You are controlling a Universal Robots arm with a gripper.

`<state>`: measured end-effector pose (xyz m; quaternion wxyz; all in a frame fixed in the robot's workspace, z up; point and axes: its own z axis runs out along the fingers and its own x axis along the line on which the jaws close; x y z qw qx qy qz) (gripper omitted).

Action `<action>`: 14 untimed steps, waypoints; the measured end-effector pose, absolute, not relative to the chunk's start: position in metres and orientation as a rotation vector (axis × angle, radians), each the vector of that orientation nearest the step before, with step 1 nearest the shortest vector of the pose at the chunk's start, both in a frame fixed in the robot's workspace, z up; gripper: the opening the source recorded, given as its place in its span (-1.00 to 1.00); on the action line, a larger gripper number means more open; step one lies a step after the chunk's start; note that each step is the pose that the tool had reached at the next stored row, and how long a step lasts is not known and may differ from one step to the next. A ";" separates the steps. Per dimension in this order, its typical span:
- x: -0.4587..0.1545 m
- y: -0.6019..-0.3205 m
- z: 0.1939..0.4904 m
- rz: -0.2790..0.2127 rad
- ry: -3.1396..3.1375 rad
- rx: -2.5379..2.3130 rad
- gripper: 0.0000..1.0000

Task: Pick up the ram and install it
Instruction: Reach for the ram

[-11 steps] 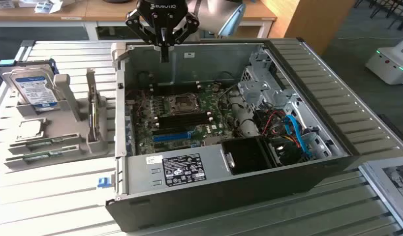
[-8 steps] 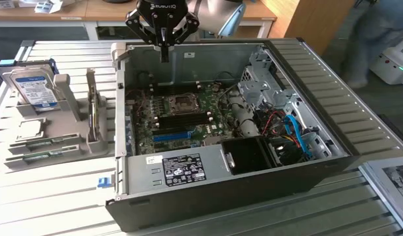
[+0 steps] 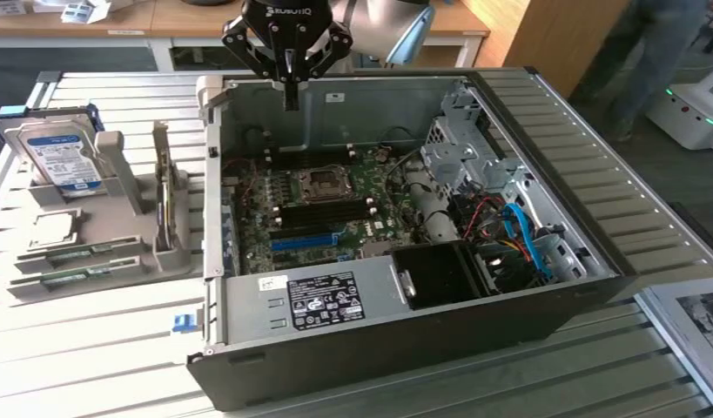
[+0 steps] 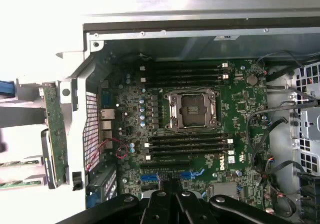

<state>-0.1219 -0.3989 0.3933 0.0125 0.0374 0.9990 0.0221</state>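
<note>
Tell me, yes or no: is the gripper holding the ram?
No: the gripper hangs above the case with jaws shut on nothing, while the ram lies in the holder beside it.

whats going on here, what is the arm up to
A robot arm is working over an open computer case that lies on a table. Its gripper is shut and empty, hovering above the case's far wall, looking down on the motherboard. The ram sticks lie untouched in a grey holder on the exterior view's left, near a hard drive. The black memory slots beside the processor socket look empty, so nothing is installed yet.
</note>
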 end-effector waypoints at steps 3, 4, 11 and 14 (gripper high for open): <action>-0.123 -0.399 0.393 0.069 3.114 0.117 -0.80; -0.125 -0.399 0.393 0.069 3.114 0.117 -0.80; -0.142 -0.399 0.393 0.069 3.114 0.116 -0.80; -0.150 -0.399 0.393 0.069 3.114 0.117 -0.80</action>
